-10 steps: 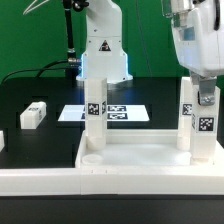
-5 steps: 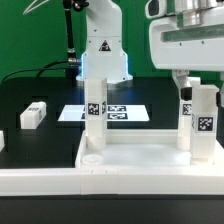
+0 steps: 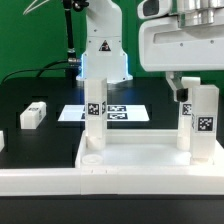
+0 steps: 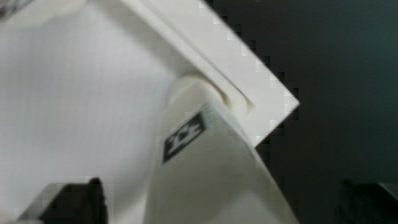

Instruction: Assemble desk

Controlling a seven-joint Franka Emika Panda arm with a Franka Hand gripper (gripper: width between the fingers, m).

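End effector (image 4: 222,200) spread wide, gripping nothing, over upright leg (image 3: 205,112) at 3 o'clock of desk panel (image 3: 130,160); spare leg (image 3: 33,115) on tabletop (image 3: 40,142).

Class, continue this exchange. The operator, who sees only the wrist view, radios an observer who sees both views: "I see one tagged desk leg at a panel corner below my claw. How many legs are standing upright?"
Observer: Three stand on the panel: the left leg on the exterior view's left, and the farther right leg and the nearer right leg on its right.
Operator: Any leg left over?
Observer: Yes, one loose leg lies flat on the black table, well to the exterior view's left.
Operator: What lies beyond the panel?
Observer: The marker board, flat on the table behind the left leg.
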